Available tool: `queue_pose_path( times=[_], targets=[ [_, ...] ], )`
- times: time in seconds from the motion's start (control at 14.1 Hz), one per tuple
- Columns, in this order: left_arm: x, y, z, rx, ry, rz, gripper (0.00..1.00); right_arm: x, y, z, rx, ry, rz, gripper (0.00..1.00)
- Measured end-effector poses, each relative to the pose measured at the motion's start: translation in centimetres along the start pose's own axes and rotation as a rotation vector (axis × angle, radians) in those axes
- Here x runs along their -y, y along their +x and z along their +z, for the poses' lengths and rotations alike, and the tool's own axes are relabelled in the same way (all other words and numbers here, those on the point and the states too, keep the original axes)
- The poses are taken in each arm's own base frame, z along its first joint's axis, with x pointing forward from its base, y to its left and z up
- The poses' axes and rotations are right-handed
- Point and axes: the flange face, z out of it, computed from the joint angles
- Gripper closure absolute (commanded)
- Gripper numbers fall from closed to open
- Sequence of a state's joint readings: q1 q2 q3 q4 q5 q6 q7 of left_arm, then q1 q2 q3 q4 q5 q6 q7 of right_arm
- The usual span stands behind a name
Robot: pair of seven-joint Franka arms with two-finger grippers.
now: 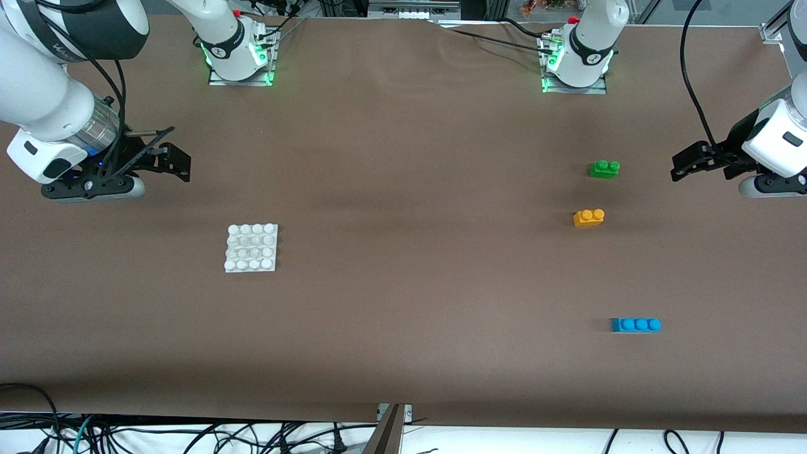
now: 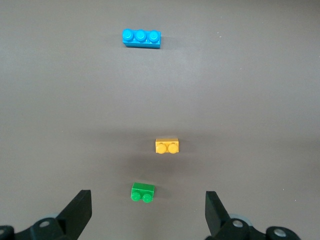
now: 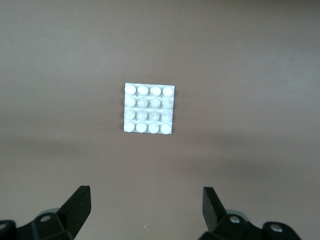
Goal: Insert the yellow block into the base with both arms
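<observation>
**Both arms poised, nothing picked up yet**

Here's the picture: the yellow block [image 1: 589,217] sits on the brown table [image 1: 403,315] toward the left arm's end, with the green brick [image 1: 604,169] just farther from the front camera and the blue brick [image 1: 636,325] well nearer to it. The left gripper [image 1: 684,165] hangs over the table's edge at that same end, fingers spread wide and empty. In the left wrist view the yellow block [image 2: 167,146] lies ahead of the open fingers, past the green brick [image 2: 143,192], its two studs side by side across the line of approach.

Well apart, toward the right arm's end, rests the base [image 1: 251,248], flat and bare of bricks. The right gripper [image 1: 173,161] hovers over the table close by, fingers also wide, with the base [image 3: 149,108] square ahead in its wrist view.

So the split looks natural: the left arm is clearly nearer the block, the right arm nearer the base. The left gripper's likely reach must pass the green brick without nudging it.
</observation>
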State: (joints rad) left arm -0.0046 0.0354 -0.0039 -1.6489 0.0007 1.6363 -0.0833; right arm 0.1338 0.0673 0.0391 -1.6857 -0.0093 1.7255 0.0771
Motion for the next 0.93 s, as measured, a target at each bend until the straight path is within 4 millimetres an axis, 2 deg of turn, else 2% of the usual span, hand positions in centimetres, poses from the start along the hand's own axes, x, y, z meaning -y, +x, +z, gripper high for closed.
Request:
queue_pose_path(
  times=[0.93],
  targets=[
    [-0.04, -0.34, 0.19, 0.030, 0.002, 0.005, 0.00, -0.90, -0.38, -0.83, 0.025, -0.002, 0.003, 0.01]
  ],
)
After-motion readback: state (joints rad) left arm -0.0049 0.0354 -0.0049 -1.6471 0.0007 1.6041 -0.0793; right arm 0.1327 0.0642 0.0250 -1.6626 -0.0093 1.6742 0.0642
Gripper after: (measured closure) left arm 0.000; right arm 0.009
